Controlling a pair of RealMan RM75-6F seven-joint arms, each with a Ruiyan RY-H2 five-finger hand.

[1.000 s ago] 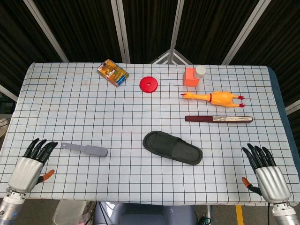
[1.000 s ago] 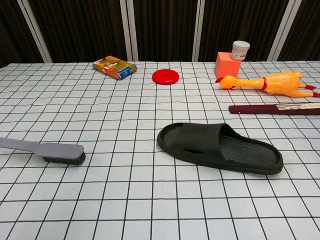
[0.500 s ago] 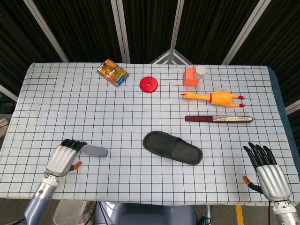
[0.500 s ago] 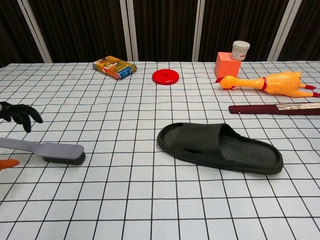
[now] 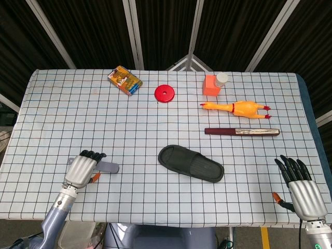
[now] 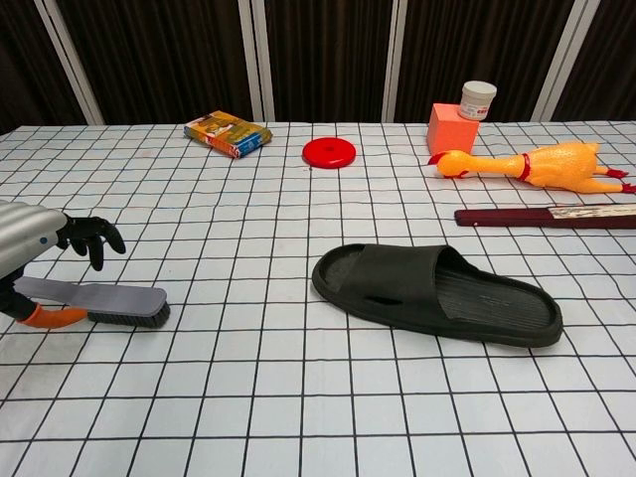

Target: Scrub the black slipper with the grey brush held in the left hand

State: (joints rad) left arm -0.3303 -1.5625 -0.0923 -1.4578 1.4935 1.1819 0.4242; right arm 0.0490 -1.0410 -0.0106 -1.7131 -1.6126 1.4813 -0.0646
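Two hands at table's near edge: left hand (image 5: 81, 168) curled over grey brush (image 6: 111, 301) handle, grasp not confirmable; right hand (image 5: 302, 189) empty, fingers spread. Black slipper (image 5: 190, 163) mid-table, toward near edge.

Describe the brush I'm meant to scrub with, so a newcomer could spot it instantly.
On the checked tablecloth, look near the front edge, left of the black slipper. The grey brush lies flat there under the left hand. It is the only grey, long-handled, bristled thing.

Rubber chicken (image 5: 235, 107), red disc (image 5: 164, 93), orange block (image 5: 210, 85), small box (image 5: 125, 80).
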